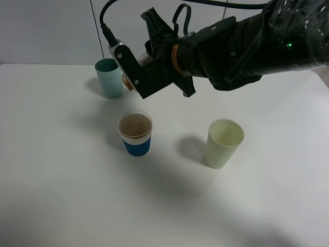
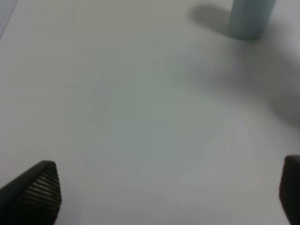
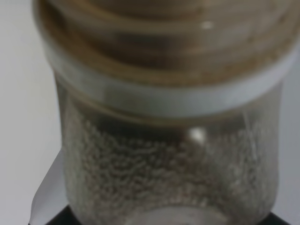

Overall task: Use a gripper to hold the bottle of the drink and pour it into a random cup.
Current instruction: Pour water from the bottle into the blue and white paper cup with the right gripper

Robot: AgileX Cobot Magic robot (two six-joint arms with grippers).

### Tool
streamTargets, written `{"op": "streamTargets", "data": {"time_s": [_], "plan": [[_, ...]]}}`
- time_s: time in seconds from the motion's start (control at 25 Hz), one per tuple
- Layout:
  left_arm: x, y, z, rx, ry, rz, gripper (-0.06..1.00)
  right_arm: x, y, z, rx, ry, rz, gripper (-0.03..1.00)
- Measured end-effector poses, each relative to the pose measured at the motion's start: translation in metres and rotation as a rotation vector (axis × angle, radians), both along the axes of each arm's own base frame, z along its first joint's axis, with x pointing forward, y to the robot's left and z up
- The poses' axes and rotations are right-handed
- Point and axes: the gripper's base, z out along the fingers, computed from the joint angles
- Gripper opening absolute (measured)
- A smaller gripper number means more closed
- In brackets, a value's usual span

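Foamy drink (image 3: 168,178) clings inside the bottle (image 3: 164,93), clenched in the right tool (image 1: 132,76) above the bench (image 1: 61,195), just behind the blue cup (image 1: 136,135). That cup holds brown drink too; the left tool (image 2: 164,197) hangs with jaws spread wide.

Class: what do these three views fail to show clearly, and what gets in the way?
1. Bottle: exterior view, mostly hidden behind right gripper.
2. Its fill level: right wrist view, too close and blurred.
3. Teal tumbler: left wrist view, top cut off by edge.
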Motion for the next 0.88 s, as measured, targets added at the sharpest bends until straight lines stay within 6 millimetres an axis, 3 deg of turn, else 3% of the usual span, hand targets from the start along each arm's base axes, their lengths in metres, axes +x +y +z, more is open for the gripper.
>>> {"op": "streamTargets", "data": {"time_s": [0.88], "plan": [[0.0000, 0.0000, 0.0000, 0.000, 0.000, 0.000, 0.93, 0.0000, 0.0000, 0.0000, -0.062, -0.032, 0.039, 0.36]]}}
